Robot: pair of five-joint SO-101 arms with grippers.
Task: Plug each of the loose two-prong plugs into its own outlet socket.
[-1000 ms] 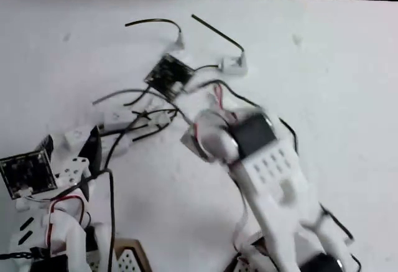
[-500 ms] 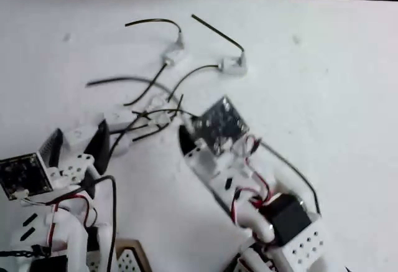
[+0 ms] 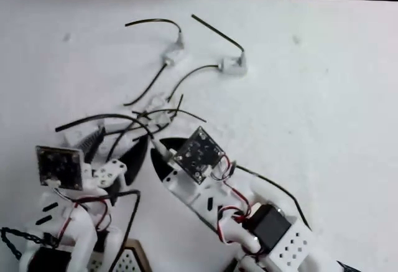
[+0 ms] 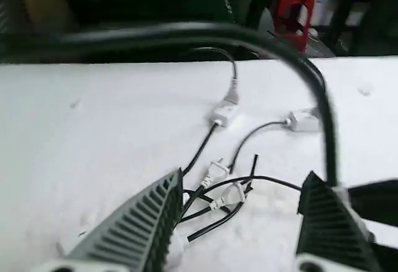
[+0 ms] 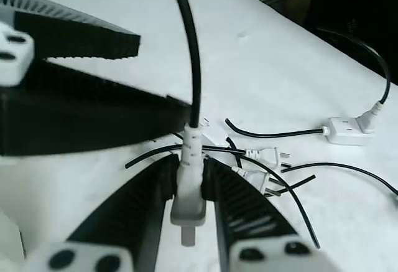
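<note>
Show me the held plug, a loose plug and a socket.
held plug (image 5: 188,192): right wrist view, middle of its white body.
loose plug (image 5: 268,154): right wrist view, white body beside its prongs.
socket (image 5: 343,131): right wrist view, middle of its white block.

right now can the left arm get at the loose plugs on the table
Probably yes: the left gripper is open with the loose plugs just ahead. The black cable arching over from the right gripper might snag.
</note>
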